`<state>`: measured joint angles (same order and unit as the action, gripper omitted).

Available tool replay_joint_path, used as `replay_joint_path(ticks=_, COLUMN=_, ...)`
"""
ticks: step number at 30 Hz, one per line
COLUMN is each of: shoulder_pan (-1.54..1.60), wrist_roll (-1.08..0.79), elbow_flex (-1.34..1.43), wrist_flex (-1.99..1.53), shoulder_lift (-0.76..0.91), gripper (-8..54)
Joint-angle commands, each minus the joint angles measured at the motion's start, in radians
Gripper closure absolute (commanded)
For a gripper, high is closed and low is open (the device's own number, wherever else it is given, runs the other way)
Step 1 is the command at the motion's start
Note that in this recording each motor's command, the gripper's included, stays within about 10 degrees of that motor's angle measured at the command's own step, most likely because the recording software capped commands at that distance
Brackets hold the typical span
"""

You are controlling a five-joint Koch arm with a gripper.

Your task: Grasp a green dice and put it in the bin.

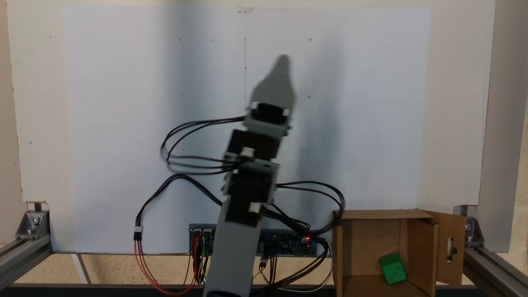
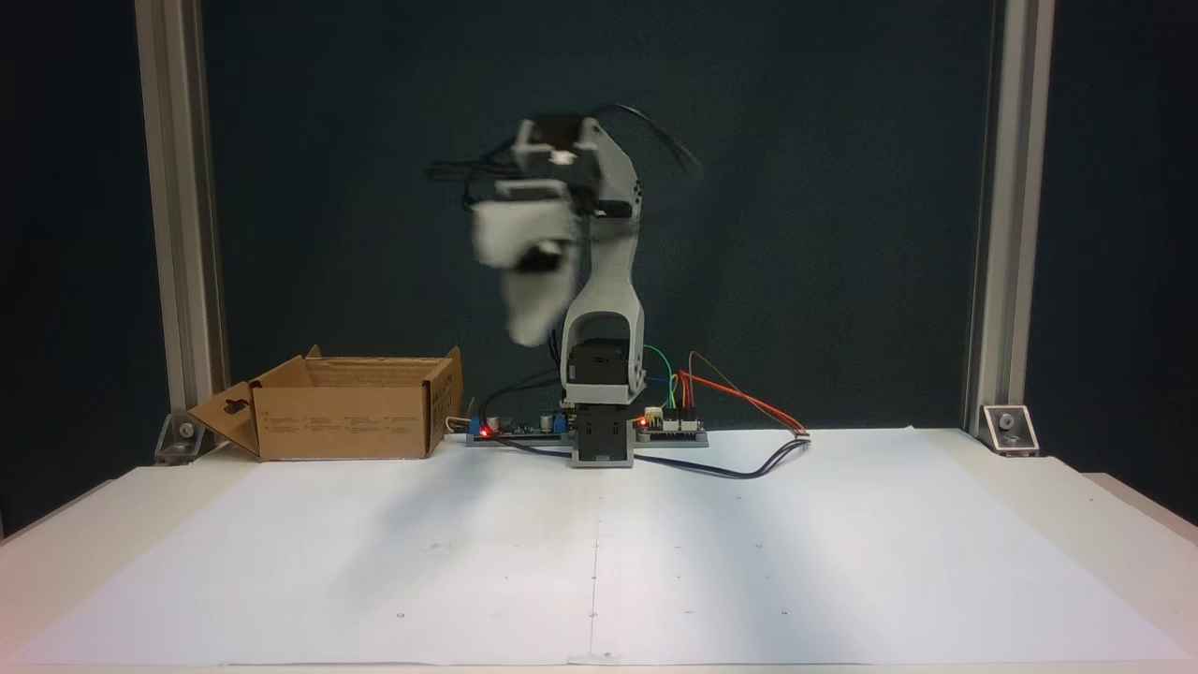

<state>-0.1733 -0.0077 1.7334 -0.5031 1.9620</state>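
End effector (image 1: 283,62) blurred, jaws unreadable; green dice (image 1: 393,268) inside bin (image 1: 449,247).

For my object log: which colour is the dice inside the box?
Bright green dice, clearest in a fixed view.

- White paper sheet (image 2: 599,543) covers the table (image 2: 56,552)
- Aluminium frame posts (image 2: 178,206) stand at the sheet's rear corners
- Dark backdrop (image 2: 842,187) behind the posts

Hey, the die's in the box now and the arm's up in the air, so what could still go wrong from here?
Two things, maybe. The arm's black cables loop right beside the box, so a swing could snag and drag it. And the pincer looks blurred, as if moving, hanging not far from the box; a low sweep might knock it, and the green die with it.
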Motion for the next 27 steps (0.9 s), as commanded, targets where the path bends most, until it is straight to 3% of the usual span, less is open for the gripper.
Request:
replay_joint_path(ticks=1, shoulder_pan=0.081, wrist_roll=0.044, elbow_flex=0.048, wrist_flex=0.163, shoulder_lift=0.083, gripper=0.8)
replay_joint_path(ticks=13, shoulder_pan=0.166, wrist_roll=0.029, elbow_flex=0.727, wrist_flex=0.687, shoulder_lift=0.36, gripper=0.4)
replay_joint_path(ticks=27, shoulder_pan=0.166, wrist_roll=0.014, elbow_flex=0.986, wrist_flex=1.284, shoulder_lift=0.407, gripper=0.9)
